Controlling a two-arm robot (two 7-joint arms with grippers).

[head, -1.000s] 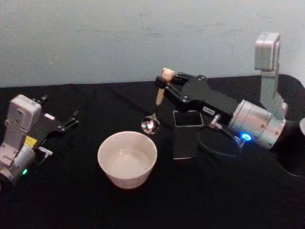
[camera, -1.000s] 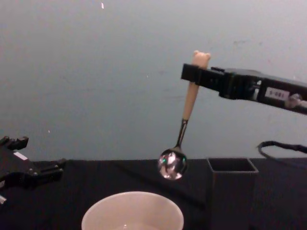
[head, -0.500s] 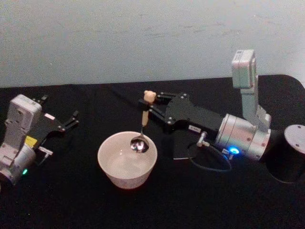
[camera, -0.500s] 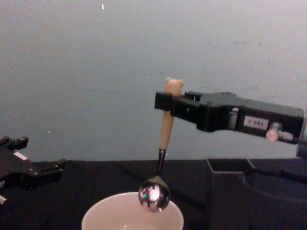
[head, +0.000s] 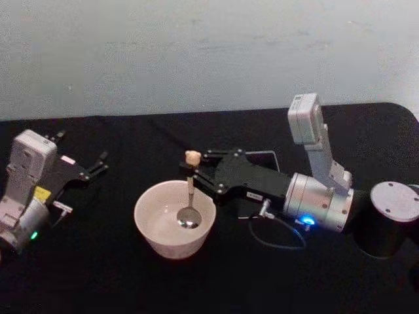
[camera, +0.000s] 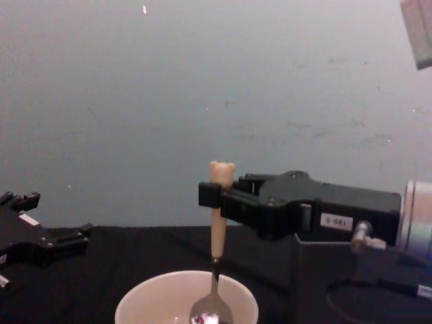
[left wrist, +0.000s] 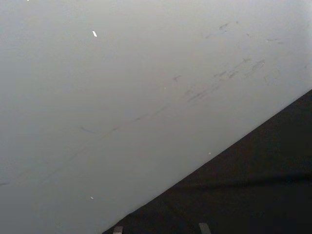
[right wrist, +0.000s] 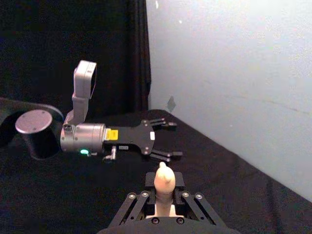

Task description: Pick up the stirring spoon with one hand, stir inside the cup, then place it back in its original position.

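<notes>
The right gripper [head: 192, 171] pinches the stirring spoon [head: 190, 195] by its beige handle (light, stiff; the metal neck is probably slippery), bowl inside the cup [head: 171, 247]. The left gripper [head: 80, 152] idles leftward, splayed wide.

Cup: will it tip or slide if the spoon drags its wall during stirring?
Tipping seems unlikely: the cup looks wide and low. Sliding is possible: nothing holds it and the left pincer lies apart, though the cloth may grip. The right pincer clamps the spoon, so contact would push.
</notes>
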